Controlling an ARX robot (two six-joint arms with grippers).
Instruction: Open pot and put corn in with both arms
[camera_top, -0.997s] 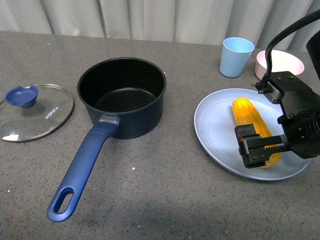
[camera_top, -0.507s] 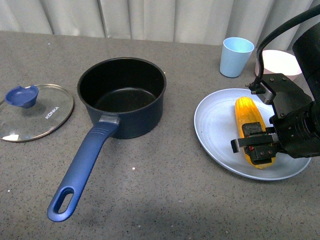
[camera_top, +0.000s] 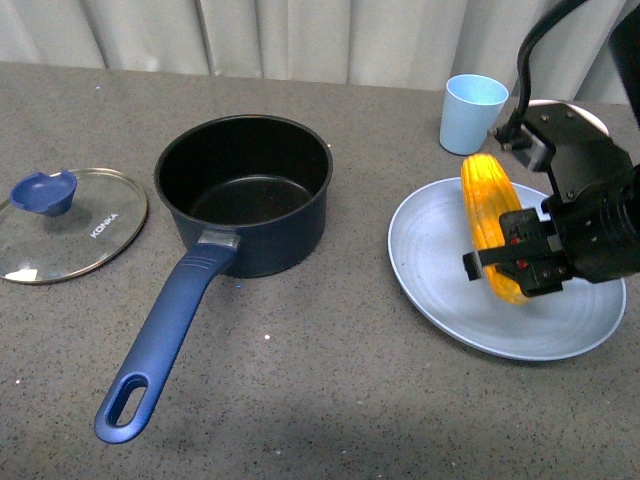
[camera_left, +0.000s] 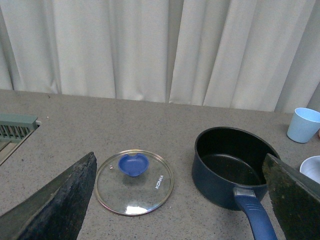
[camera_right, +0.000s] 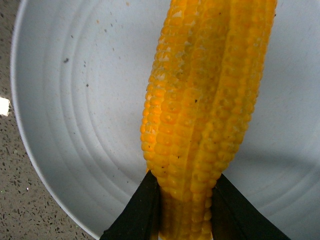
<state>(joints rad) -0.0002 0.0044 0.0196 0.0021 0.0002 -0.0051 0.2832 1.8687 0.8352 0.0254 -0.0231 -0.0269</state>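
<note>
The dark navy pot (camera_top: 244, 190) stands open at table centre, handle (camera_top: 165, 335) pointing to the front; it also shows in the left wrist view (camera_left: 232, 170). My right gripper (camera_top: 520, 262) is shut on the orange-yellow corn (camera_top: 492, 215) near its lower end and holds it lifted above the pale blue plate (camera_top: 430, 260). In the right wrist view the two black fingers (camera_right: 145, 210) clamp the corn (camera_right: 205, 100) over the plate (camera_right: 85, 100). My left gripper (camera_left: 182, 200) is open and empty, high above the table, and out of the front view.
The glass lid (camera_top: 70, 222) with a blue knob lies flat at the left, also in the left wrist view (camera_left: 134, 181). A pale blue cup (camera_top: 472, 112) and a pink bowl (camera_top: 560, 120) stand behind the plate. A grey rack edge (camera_left: 15, 127) shows far left.
My right gripper closed on the corn and lifted it off the plate, tilting it more upright. Pot and lid have not moved.
</note>
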